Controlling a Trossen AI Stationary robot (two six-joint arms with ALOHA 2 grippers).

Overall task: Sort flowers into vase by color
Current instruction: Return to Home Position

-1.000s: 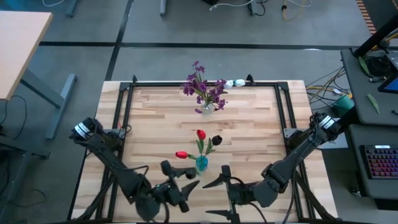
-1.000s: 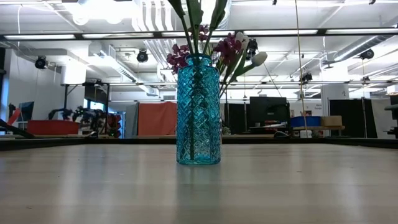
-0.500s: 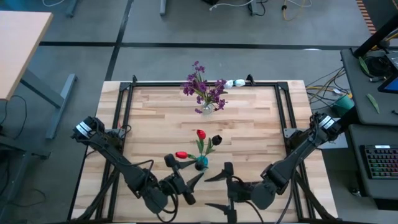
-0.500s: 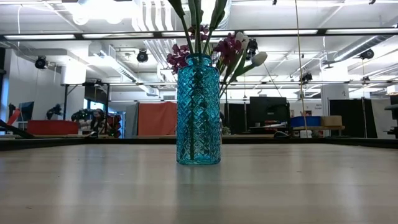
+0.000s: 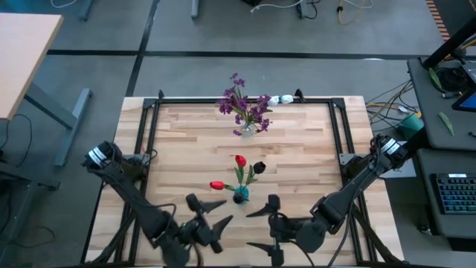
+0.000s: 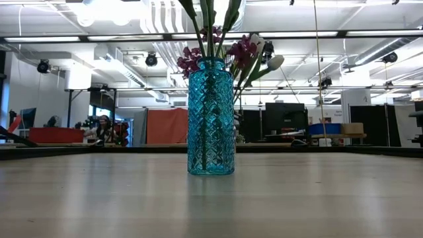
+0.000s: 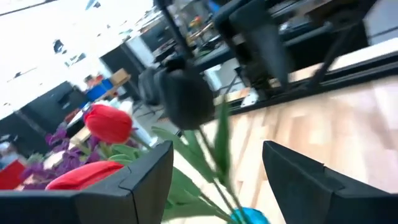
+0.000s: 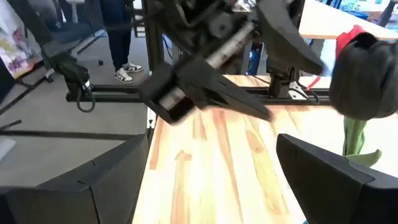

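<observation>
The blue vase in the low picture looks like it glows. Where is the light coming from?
Low view: long ceiling lights shine behind the blue vase, so light passes through its glass. High view: the table is lit evenly, with barely any shadows. Left wrist view: a big white glare patch washes out the room behind the red tulip.

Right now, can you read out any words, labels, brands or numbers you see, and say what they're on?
None can be read.
The blue vase bears only a moulded pattern, no label.
The keyboard keys are too small to read.
</observation>
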